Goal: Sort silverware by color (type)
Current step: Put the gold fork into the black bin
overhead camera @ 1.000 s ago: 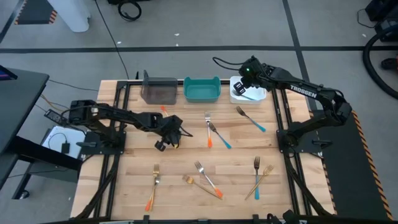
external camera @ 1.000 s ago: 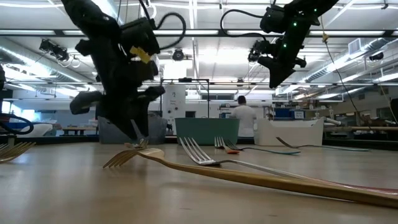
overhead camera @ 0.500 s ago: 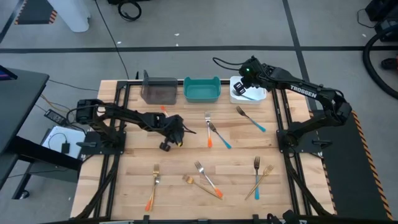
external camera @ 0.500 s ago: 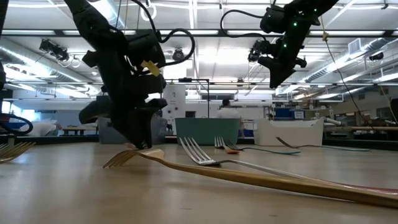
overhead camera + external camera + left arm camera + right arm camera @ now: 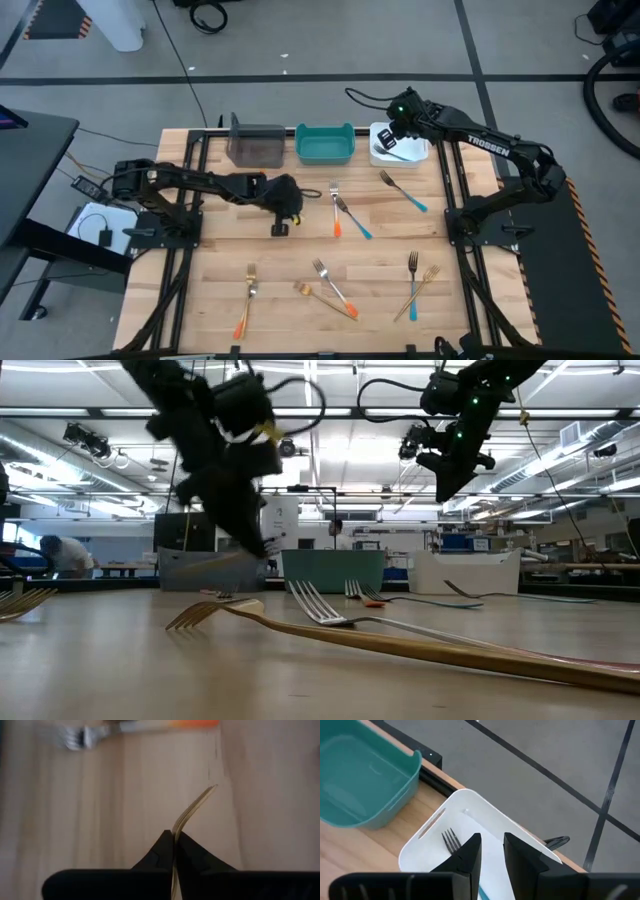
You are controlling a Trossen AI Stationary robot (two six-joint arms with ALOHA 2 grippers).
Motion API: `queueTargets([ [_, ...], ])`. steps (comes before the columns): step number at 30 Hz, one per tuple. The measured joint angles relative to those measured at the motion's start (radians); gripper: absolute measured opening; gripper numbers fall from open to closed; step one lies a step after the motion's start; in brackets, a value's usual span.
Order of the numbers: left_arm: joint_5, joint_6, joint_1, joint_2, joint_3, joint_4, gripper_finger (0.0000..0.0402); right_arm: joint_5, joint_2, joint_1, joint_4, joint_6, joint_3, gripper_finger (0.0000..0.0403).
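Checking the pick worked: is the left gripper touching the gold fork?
Touching. The left wrist view shows the left gripper shut on the gold fork, its fingers pinching the handle, tines sticking out ahead.

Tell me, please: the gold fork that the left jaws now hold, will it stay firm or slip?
The gold fork is probably stiff: it juts from the left gripper without sagging. It may pivot, since the jaws pinch only its thin edge. Being slim, smooth metal, it is likely light but slippery.

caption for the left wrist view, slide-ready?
Left gripper fingers shut on a gold fork above the wooden table.
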Motion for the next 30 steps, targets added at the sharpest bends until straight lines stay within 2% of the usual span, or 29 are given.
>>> queueTargets([
  [2,-0.03,-0.003,0.005,-0.002,0.066,-0.071,0.001,-0.024,0.0,-0.017,0.011,0.0,0.0,0.0091],
  [7,-0.179,-0.003,0.057,-0.002,0.228,-0.254,0.001,-0.133,0.0,-0.049,0.085,0.006,0.0,0.0091],
  [12,-0.286,-0.022,0.156,-0.003,0.369,-0.334,0.001,-0.244,0.0,-0.054,0.153,-0.042,0.0,0.0091],
  [15,-0.289,-0.022,0.24,-0.003,0.42,-0.334,0.0011,-0.268,0.0,-0.054,0.174,-0.103,0.0,0.0091],
  [19,-0.267,-0.009,0.361,-0.003,0.43,-0.35,0.0012,-0.269,0.0,-0.063,0.179,-0.152,0.0,0.0091],
  [27,-0.149,0.025,0.566,0.027,0.43,-0.443,0.0013,-0.269,0.0,-0.114,0.133,-0.152,0.0,0.0091],
  [30,-0.141,0.037,0.617,0.059,0.429,-0.438,0.0014,-0.269,0.0,-0.131,0.099,-0.152,0.0,0.0091],
])
